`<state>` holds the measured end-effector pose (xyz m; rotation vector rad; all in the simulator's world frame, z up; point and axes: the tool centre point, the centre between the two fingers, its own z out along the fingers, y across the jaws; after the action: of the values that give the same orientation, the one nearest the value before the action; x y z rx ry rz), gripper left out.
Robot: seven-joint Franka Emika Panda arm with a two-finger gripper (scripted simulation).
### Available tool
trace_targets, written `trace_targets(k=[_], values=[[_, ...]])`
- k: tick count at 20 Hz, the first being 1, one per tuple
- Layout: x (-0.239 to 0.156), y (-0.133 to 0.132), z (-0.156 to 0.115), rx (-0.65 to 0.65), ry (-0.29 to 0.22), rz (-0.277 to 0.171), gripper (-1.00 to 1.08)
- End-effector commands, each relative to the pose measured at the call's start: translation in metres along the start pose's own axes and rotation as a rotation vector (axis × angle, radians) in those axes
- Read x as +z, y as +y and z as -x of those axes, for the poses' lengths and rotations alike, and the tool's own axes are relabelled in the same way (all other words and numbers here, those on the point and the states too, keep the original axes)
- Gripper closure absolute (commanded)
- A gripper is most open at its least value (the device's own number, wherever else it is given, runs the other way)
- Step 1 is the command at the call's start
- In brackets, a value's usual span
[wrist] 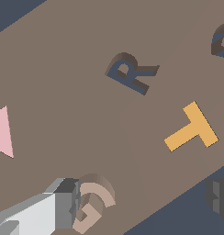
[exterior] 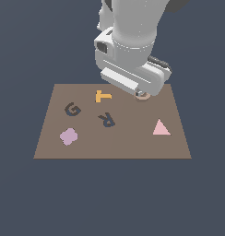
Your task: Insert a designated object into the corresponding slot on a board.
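G piece (exterior: 142,96) peeks out under your gripper (exterior: 141,93) in the exterior view, near the board's (exterior: 114,143) far edge; the slot (exterior: 72,109) lies well apart. In the wrist view, one finger (wrist: 68,202) touches it; you cannot tell whether the grip is closed.

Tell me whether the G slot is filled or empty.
Empty. The G slot shows as a dark open recess in the board, while the tan G piece sits at the hand, far from it.
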<state>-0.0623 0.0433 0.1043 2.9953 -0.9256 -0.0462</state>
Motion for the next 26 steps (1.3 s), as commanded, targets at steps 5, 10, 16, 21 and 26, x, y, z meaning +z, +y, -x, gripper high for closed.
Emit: trace_targets(k=[5,10,16,21,26], values=[[0.015,-0.008,0.018,0.224,0.005,-0.007,-0.92],[0.026,-0.016,0.031,0.393,0.009,-0.012,-0.92],[0.037,-0.028,0.041,0.564,0.013,-0.017,-0.92],[0.045,-0.036,0.047,0.675,0.016,-0.02,-0.92],[0.05,-0.043,0.05,0.756,0.018,-0.023,-0.92]])
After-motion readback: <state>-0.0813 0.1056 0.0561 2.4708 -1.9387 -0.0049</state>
